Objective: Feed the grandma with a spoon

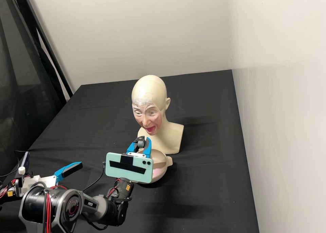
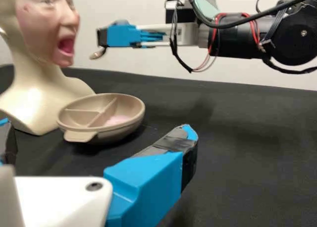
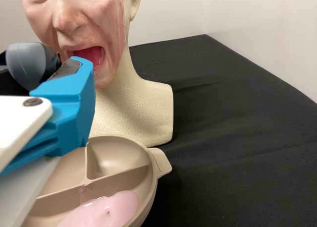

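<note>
Gripping one spoon [image 3: 27, 63] (right gripper [image 1: 140, 144]) near one head [image 1: 151, 107].

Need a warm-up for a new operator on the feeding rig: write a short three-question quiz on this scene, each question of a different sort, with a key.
1. Multiple choice: which arm's gripper holds the spoon? A left, B right, C neither.
2. True or false: the spoon touches the mannequin head's mouth.
3. Fill in: the food in the divided bowl is ___ in colour.
Key: 1 B, the right gripper is shut on its grey handle. 2 False, a gap shows in the left wrist view. 3 Pink.
</note>
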Motion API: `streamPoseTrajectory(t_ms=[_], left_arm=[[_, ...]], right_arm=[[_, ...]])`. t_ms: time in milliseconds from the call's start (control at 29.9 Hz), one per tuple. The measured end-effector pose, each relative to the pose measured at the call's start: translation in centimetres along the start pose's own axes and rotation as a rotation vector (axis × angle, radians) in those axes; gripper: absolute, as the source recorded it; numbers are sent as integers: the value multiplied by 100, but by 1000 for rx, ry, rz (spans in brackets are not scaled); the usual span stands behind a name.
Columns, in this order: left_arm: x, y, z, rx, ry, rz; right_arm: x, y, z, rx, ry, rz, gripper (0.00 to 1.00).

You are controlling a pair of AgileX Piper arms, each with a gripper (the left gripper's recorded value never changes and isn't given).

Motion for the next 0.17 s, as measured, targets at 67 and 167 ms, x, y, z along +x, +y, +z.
streamPoseTrajectory(t_ms=[67,167], left_arm=[[-26,4,6,-3,13,22],[-60,16,16,-16,7,40]], right_arm=[[0,0,0,0,0,0,0],[0,0,0,0,0,0,0]])
